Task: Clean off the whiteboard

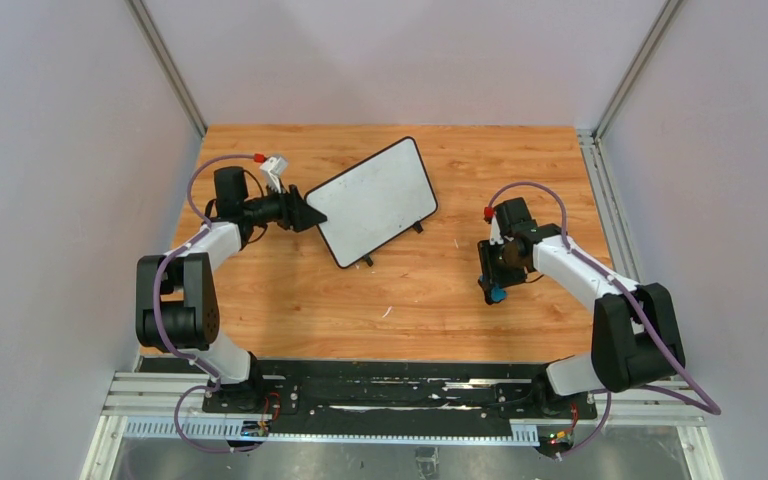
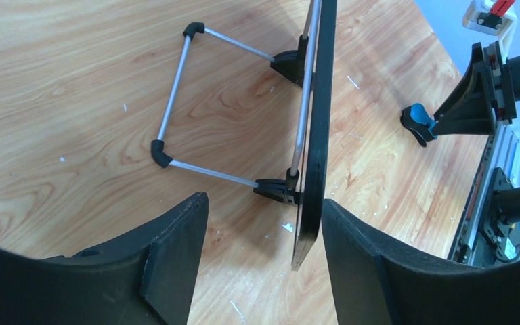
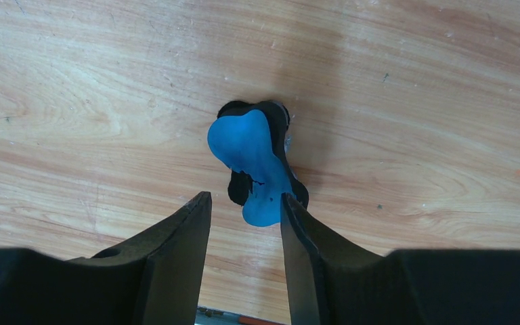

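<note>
Both wrist views show parted jaws: left pincer astride whiteboard, right pincer flanking eraser.

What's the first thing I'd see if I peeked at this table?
A whiteboard with a black frame stands propped up at the far middle of the wooden table. To its right, a little blue eraser sits at the tips of the right tool, whose fingers are apart.
</note>
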Available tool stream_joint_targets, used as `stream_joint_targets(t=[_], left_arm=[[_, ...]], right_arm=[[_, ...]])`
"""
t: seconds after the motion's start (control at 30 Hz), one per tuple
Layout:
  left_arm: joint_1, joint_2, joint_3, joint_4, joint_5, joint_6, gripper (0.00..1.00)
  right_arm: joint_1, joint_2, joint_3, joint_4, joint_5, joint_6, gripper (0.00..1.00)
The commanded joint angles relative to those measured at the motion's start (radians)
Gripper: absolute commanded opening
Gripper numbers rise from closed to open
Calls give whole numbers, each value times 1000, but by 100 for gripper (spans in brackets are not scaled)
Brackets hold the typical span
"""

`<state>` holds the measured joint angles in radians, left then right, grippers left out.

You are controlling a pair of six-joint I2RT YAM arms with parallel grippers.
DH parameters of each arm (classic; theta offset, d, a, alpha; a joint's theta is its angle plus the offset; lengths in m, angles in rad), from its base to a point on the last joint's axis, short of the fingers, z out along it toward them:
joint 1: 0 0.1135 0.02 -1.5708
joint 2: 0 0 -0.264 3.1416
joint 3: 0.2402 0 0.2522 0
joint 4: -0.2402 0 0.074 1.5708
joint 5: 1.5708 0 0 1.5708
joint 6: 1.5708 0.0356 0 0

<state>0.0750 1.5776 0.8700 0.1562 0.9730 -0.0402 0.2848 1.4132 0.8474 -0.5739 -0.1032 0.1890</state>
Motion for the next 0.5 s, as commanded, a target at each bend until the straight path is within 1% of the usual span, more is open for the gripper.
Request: stream_joint_targets(t=[0.0,0.33,0.4,0.47], left_arm=[[0,-22,12,-23,43,9,67],[0,-103,4,-49,75,4,68],[0,-114,5,-77,69,25,68],[1,-125,5,-119,55,58,70]], right_arm=[[-19,4,-14,-3,-1,6,44],[-18,2,-15,2,4,4,44],[-19,-5,-15,1,12,5,45],[-19,-15,-16,-1,19,6,50]])
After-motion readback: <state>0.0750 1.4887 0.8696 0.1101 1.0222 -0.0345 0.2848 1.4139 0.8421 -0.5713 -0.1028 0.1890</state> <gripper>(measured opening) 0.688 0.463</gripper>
